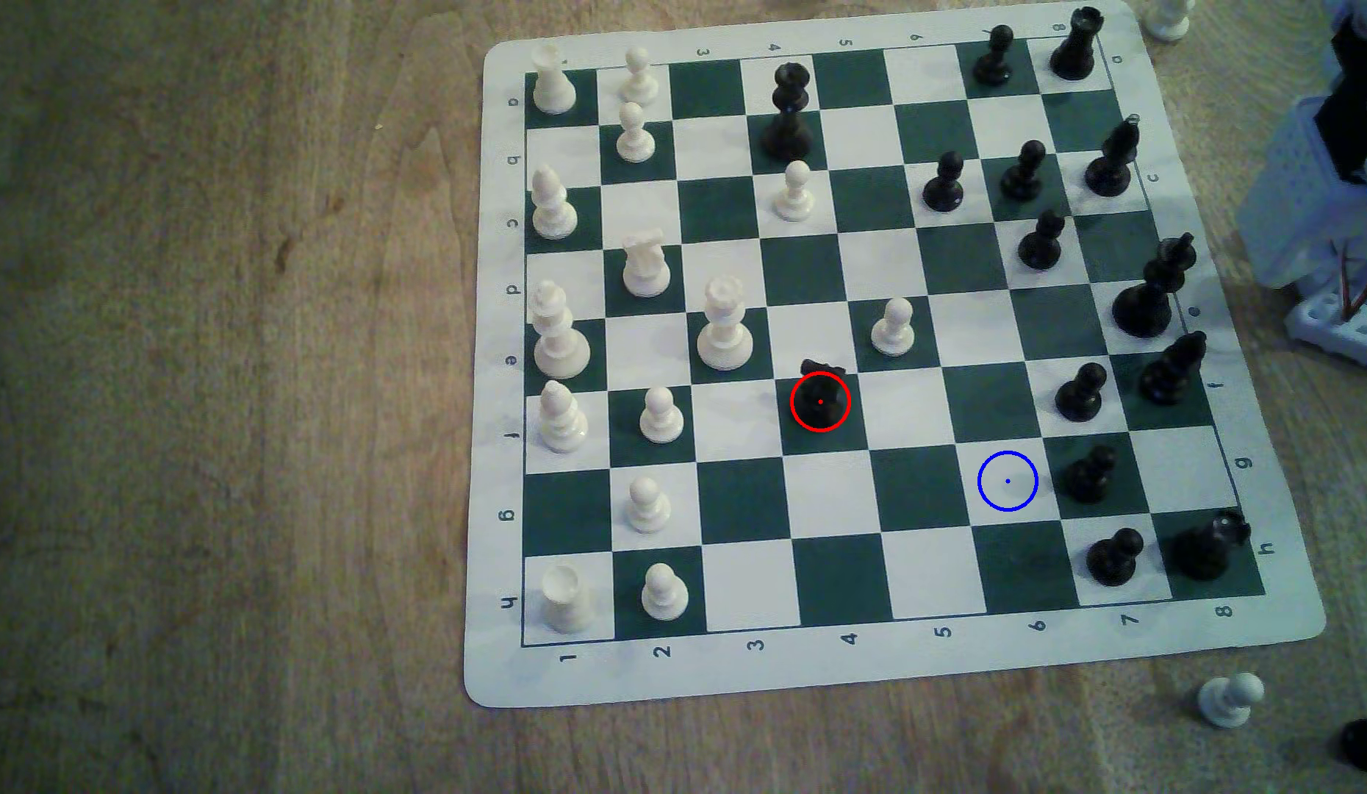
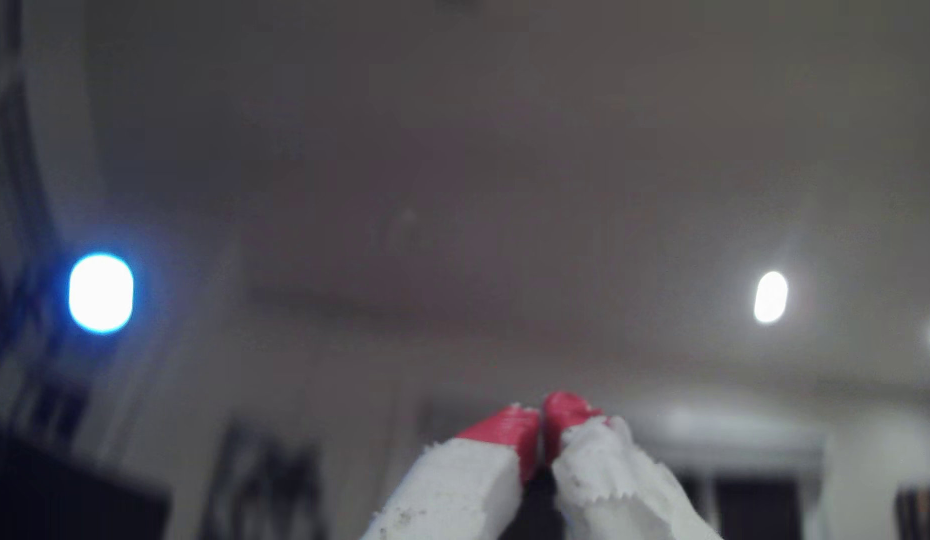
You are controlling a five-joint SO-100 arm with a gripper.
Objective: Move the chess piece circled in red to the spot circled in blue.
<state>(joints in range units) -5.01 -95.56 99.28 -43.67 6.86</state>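
In the wrist view I'm seeing the gripper (image 2: pixel 542 415) with its red fingertips (image 2: pixel 509 426) pressing together on nothing, pointing at a dim ceiling with three lights. In the exterior view the black knight (image 1: pixel 820 397) is standing on its red-ringed green square, the blue-ringed white square (image 1: pixel 1007 481) lying two files toward the exterior view's right, on a board (image 1: pixel 505 672) resting on wood

Wooden tabletop (image 1: pixel 207 382), grainy, dim greenish light; pale ceiling (image 2: pixel 452 156); bright ceiling lights (image 2: pixel 770 297)

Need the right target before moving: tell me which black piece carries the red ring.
The black knight on a dark green square mid-board, far from the other black pieces; its horse-like head juts sideways, unlike the ball-headed pawns.
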